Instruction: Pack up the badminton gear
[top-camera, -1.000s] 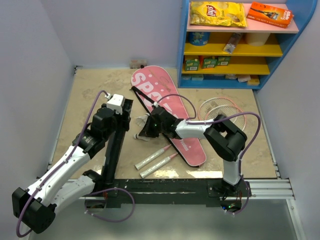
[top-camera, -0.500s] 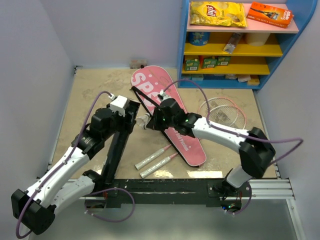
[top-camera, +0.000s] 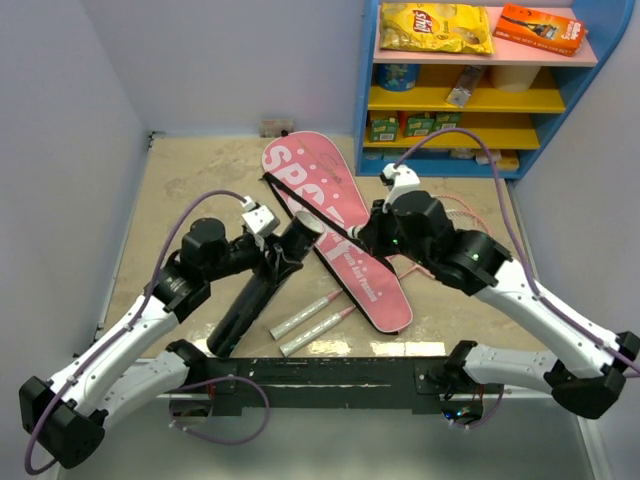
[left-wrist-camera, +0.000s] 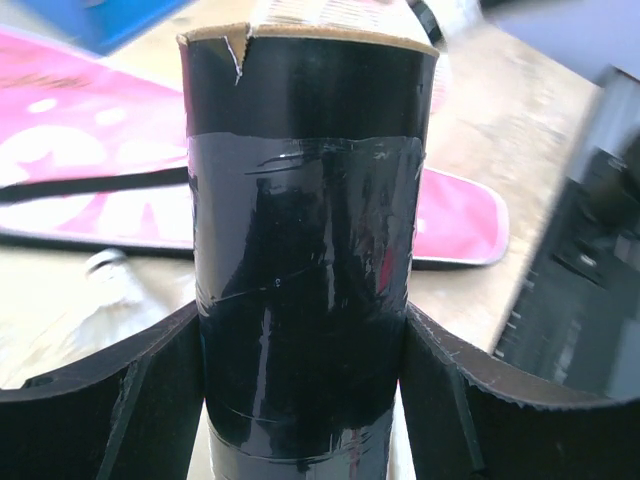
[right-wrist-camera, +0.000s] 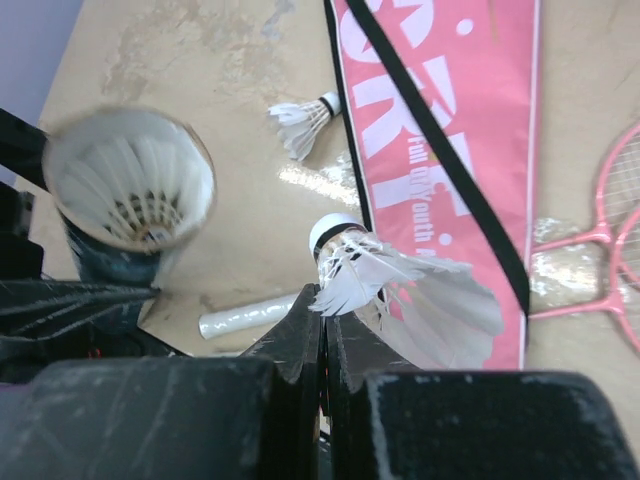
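Note:
My left gripper (top-camera: 272, 258) is shut on the long black tube (top-camera: 262, 290), whose open end (top-camera: 306, 228) is tilted up toward the right. In the left wrist view the tube (left-wrist-camera: 310, 230) fills the space between my jaws. My right gripper (top-camera: 372, 232) hovers over the pink SPORT bag (top-camera: 325, 205), shut on the feathers of a white shuttlecock (right-wrist-camera: 375, 270). The right wrist view shows the tube mouth (right-wrist-camera: 130, 185) with shuttlecocks inside, and another shuttlecock (right-wrist-camera: 303, 120) on the table. Two pink rackets (top-camera: 450, 215) lie under the bag, with their handles (top-camera: 312, 320) in front.
A blue shelf unit (top-camera: 470, 90) stands at the back right, with a yellow snack packet (top-camera: 435, 28) and an orange box (top-camera: 540, 28) on top. The black arm rail (top-camera: 330, 372) runs along the near edge. Walls close in the left and back.
My left gripper has swung the tube's open end up and to the right. My right arm has pulled back to the right and lifted a shuttlecock away from beside the tube.

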